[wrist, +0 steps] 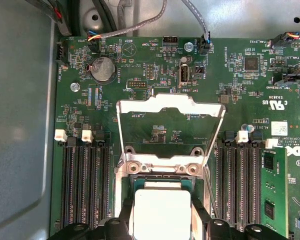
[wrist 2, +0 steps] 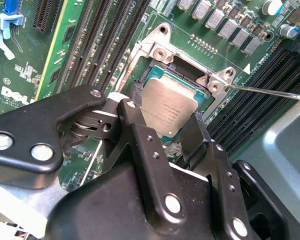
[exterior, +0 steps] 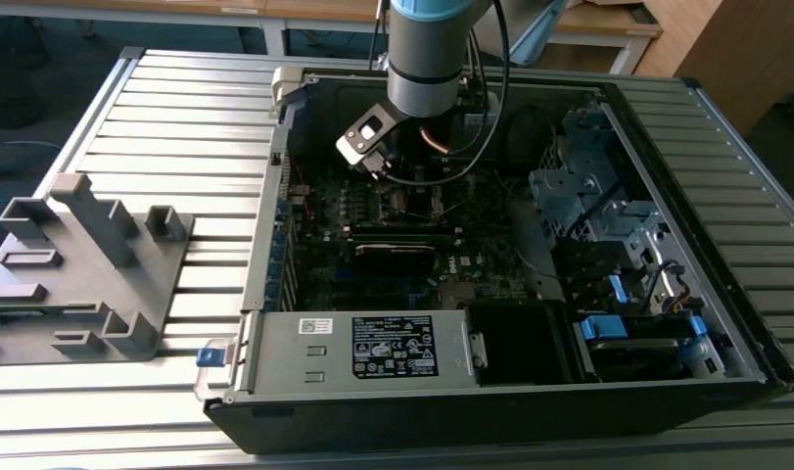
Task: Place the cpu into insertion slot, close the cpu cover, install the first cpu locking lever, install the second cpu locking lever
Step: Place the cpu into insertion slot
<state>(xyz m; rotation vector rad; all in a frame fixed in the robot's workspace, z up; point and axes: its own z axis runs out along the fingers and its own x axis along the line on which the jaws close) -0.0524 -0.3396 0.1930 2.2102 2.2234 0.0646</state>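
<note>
The cpu [wrist 2: 171, 104], a flat square chip with a dull metal top, sits between my gripper's [wrist 2: 165, 119] black fingers [wrist 2: 136, 131], which are shut on its two sides. It hangs at the insertion slot [wrist 2: 182, 73], a black recess with a silvery rim, level with or just above it. In the first wrist view the cpu [wrist: 162, 210] glares white, and the cpu cover [wrist: 210, 106] stands open and upright behind the slot. A thin locking lever [wrist 2: 270, 93] sticks out to one side. In the exterior view my gripper [exterior: 377, 166] reaches down into the open computer case.
Black memory slots [wrist: 85, 185] flank the socket on both sides. A grey power supply box with a white label [exterior: 390, 348] lines the case's near wall. Drive bays with blue clips [exterior: 631, 328] fill the exterior view's right. A grey fixture [exterior: 83, 264] stands on the slatted table.
</note>
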